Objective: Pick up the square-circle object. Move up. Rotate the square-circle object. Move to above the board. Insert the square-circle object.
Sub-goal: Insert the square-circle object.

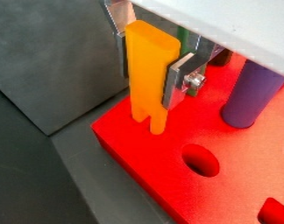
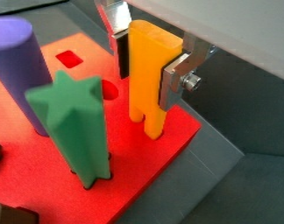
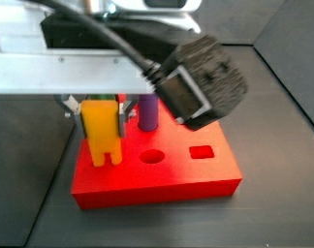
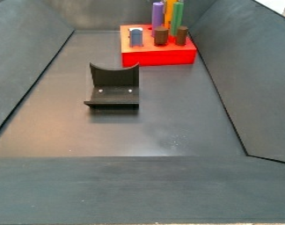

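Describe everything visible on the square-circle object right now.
The square-circle object is a smooth, plastic-looking orange-yellow peg: wide squarish upper body, two short prongs with a gap between them below. It stands upright, clamped between the pincer's silver fingers in both wrist views. Its prong tips are down at the red board near an edge; whether it has entered a hole cannot be told.

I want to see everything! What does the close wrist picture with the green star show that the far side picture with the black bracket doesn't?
Only the wrist view: the gripper over the board's edge, its silver fingers shut on the long orange-yellow square-circle object. Only the side view: the dark L-shaped fixture on the grey floor. Both: the thick red board with holes and the purple cylinder.
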